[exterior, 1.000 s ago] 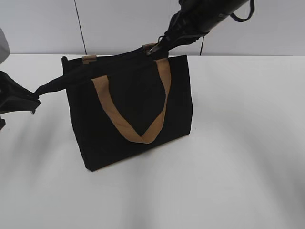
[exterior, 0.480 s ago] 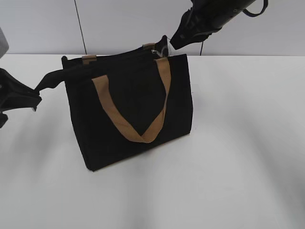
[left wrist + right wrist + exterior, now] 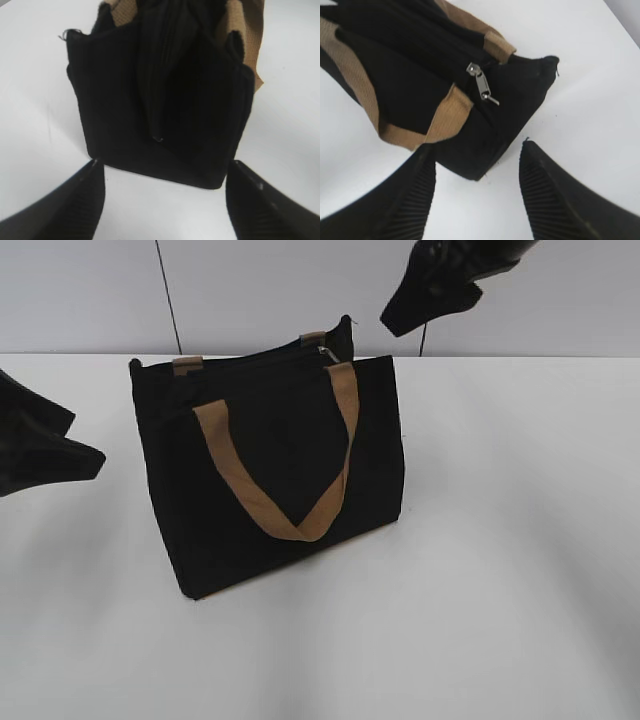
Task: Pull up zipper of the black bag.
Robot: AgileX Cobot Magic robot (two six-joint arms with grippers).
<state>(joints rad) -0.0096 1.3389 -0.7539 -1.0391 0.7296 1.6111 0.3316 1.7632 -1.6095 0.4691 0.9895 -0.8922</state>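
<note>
A black bag [image 3: 275, 470] stands upright on a white counter [image 3: 500, 560], one tan handle [image 3: 290, 460] hanging down the front, while both robot hands hang clear of it. The left hand [image 3: 162, 200] sits off the bag's 9 o'clock end, its two dark fingers spread wide with nothing between them; its wrist camera looks straight at the bag's narrow end panel, where the zipper [image 3: 162, 75] runs as a closed seam down the middle fold. The right hand [image 3: 477, 195] hovers above the far end at about 1 o'clock in the exterior view, also spread open and holding nothing.

The right wrist camera shows the silver pull [image 3: 482, 86] lying flat on the fabric near the bag's pointed end tab, touching no finger. From that view the teeth behind the slider look joined and the top edge looks drawn together, though the black cloth hides much of the line.

Judged from how things lie, the zipping appears complete or very nearly so: the slider sits close to one end of its track, the mouth of the bag shows no gap in any view, and neither hand has a grip on cloth or pull. What seems left, if anything, is for the arms to move away from the bag.
</note>
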